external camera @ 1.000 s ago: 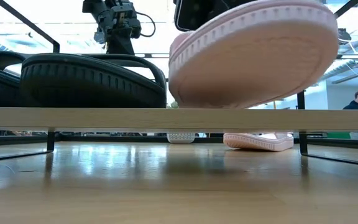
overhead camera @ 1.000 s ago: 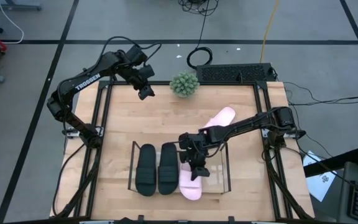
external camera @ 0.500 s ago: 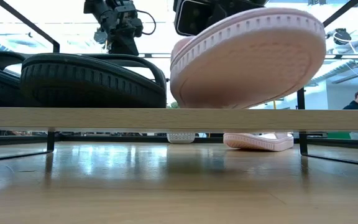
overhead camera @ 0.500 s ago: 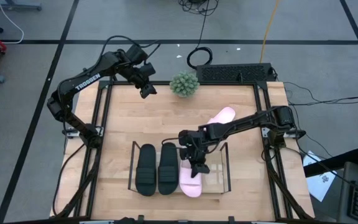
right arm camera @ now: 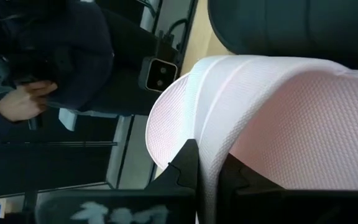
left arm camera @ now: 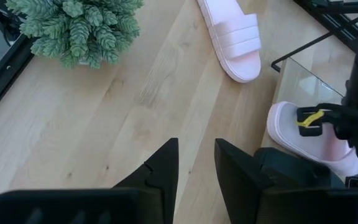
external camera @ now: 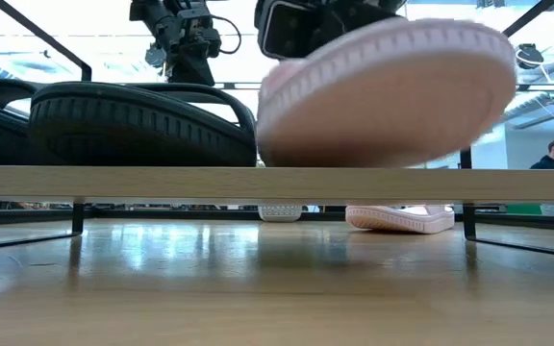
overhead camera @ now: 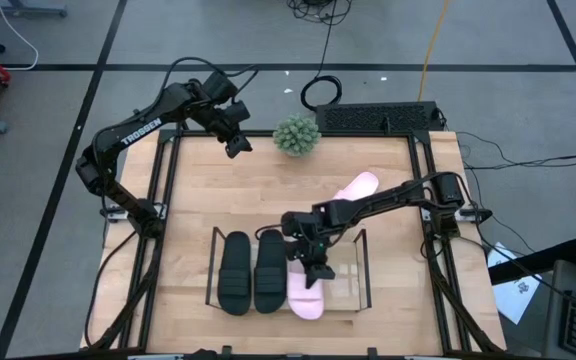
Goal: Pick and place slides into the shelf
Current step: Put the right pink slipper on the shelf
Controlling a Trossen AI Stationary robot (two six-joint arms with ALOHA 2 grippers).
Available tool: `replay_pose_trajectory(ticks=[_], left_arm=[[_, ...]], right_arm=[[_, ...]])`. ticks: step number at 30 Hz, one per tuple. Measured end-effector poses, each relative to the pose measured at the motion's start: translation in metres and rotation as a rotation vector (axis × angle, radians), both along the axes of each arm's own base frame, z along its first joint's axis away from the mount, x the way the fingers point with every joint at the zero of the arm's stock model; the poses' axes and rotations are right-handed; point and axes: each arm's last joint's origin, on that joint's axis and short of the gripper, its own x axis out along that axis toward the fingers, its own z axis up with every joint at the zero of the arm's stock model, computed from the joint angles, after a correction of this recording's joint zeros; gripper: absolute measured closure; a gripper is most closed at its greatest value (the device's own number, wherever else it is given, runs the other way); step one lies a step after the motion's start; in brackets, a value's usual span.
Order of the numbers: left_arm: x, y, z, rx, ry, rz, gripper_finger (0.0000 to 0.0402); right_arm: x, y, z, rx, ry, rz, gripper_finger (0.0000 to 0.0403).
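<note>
**Right fingers grip pink slide on the shelf**

The right gripper has its fingers clamped on the strap of a pink slide, one finger on each side of the strap in the right wrist view. That slide lies in the shelf, just beside the two black slides, which sit side by side at the shelf's left. In the low view its toe is raised above the shelf's front edge, next to a black slide's toe.

The second pink slide lies on the counter behind the shelf, under the right arm.

The left gripper hangs at the counter's far-left corner, near a small green plant; its fingers stand slightly apart, holding nothing.
</note>
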Motion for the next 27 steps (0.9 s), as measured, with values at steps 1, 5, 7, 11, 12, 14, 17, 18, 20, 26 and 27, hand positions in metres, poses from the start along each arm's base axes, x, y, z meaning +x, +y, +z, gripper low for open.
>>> replay_pose_trajectory(ticks=[1, 5, 7, 11, 12, 14, 17, 18, 20, 26, 27], left_arm=[[0.0000, 0.0000, 0.0000, 0.000, 0.000, 0.000, 0.0298], [0.0000, 0.0000, 0.0000, 0.000, 0.000, -0.001, 0.0298], [0.0000, 0.0000, 0.0000, 0.001, 0.000, -0.001, 0.0298], [0.0000, 0.0000, 0.0001, 0.001, 0.000, -0.001, 0.0298], [0.0000, 0.0000, 0.0001, 0.001, 0.000, -0.001, 0.0298], [0.0000, 0.0000, 0.0001, 0.000, 0.000, 0.000, 0.0298], [0.0000, 0.0000, 0.0001, 0.001, 0.000, -0.001, 0.0298], [0.0000, 0.0000, 0.0001, 0.000, 0.000, 0.000, 0.0298], [0.0000, 0.0000, 0.0001, 0.000, 0.000, 0.000, 0.0298], [0.0000, 0.0000, 0.0000, -0.005, 0.001, 0.006, 0.0298], [0.0000, 0.0000, 0.0001, -0.005, 0.001, 0.006, 0.0298]], right_arm=[[0.0010, 0.0001, 0.0021, 0.000, -0.007, 0.001, 0.0401], [0.0005, 0.0000, 0.0033, -0.009, -0.006, 0.009, 0.0401], [-0.0008, -0.0005, 0.0021, -0.029, 0.003, 0.008, 0.0401], [-0.0009, -0.0006, -0.0003, -0.043, -0.002, 0.015, 0.0401], [-0.0008, -0.0006, -0.0008, -0.043, -0.001, 0.016, 0.0401], [-0.0008, -0.0007, -0.0012, -0.043, 0.001, 0.016, 0.0401], [0.0002, -0.0007, -0.0007, -0.043, -0.014, 0.017, 0.0401], [0.0001, -0.0007, -0.0007, -0.042, -0.014, 0.017, 0.0401], [0.0000, -0.0007, -0.0008, -0.044, -0.016, 0.020, 0.0401], [0.0001, -0.0007, -0.0007, -0.048, -0.032, 0.029, 0.0401], [0.0004, -0.0007, -0.0006, -0.047, -0.035, 0.029, 0.0401]])
